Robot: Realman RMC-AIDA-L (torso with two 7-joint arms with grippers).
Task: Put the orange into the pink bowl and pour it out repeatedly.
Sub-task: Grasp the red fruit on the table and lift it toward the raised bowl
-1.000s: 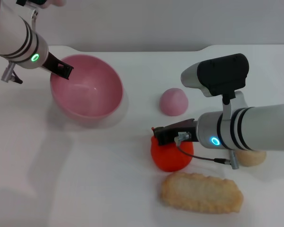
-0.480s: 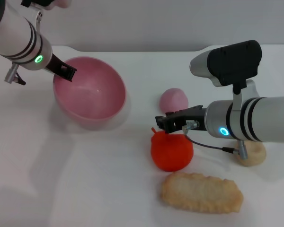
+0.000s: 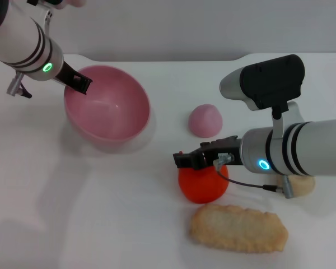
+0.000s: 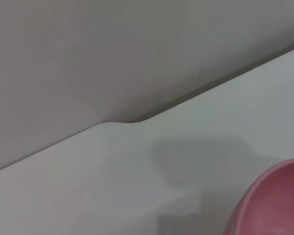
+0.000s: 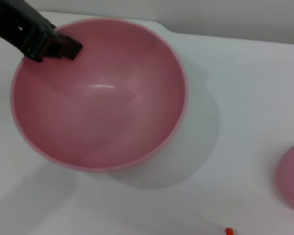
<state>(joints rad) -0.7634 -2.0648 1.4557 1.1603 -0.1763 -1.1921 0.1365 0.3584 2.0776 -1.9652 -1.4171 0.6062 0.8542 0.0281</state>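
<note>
The pink bowl [image 3: 109, 112] is held above the table at the back left, tipped a little toward the right and with nothing in it [image 5: 98, 93]. My left gripper [image 3: 78, 84] is shut on its far left rim, with one black finger inside the wall [image 5: 63, 49]. The red-orange orange [image 3: 201, 185] rests on the table right of centre. My right gripper [image 3: 186, 159] hovers at the orange's top left edge, close to its stem. Only the red stem tip [image 5: 229, 231] shows in the right wrist view. A slice of the bowl [image 4: 279, 205] appears in the left wrist view.
A small pink dome [image 3: 205, 120] lies behind the orange. In front of the orange lies a flat beige ridged pastry [image 3: 238, 228]. A beige doughnut [image 3: 297, 186] is half hidden under my right forearm. The table's back edge [image 3: 173, 59] runs behind the bowl.
My right gripper lifted off the orange, then opened and shifted left over its top. The orange stayed on the table. The left gripper and bowl edged slightly right.
</note>
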